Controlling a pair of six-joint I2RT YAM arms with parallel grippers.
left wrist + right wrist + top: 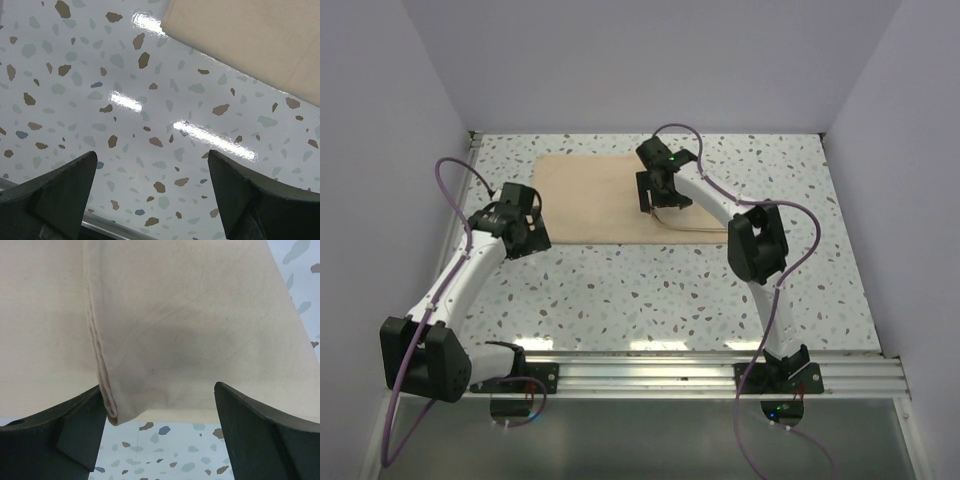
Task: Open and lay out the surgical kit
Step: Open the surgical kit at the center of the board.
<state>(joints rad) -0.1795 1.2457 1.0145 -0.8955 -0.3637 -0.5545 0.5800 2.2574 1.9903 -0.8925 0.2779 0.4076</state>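
The surgical kit shows as a tan cloth wrap (590, 200) lying flat at the back middle of the speckled table. My right gripper (655, 205) hovers over the cloth's right part. In the right wrist view it (160, 387) is open, the cloth (175, 315) fills most of the frame, and a folded hem edge (102, 375) hangs beside the left finger, not pinched. My left gripper (532, 232) sits just off the cloth's left edge. In its own view it (152, 155) is open over bare table, with a cloth corner (260, 40) at the upper right.
A metal rail (720, 370) runs along the table's near edge and shows as a strip (100, 222) in the left wrist view. Pale walls (420, 150) close in the left, back and right sides. Purple cables loop from both arms.
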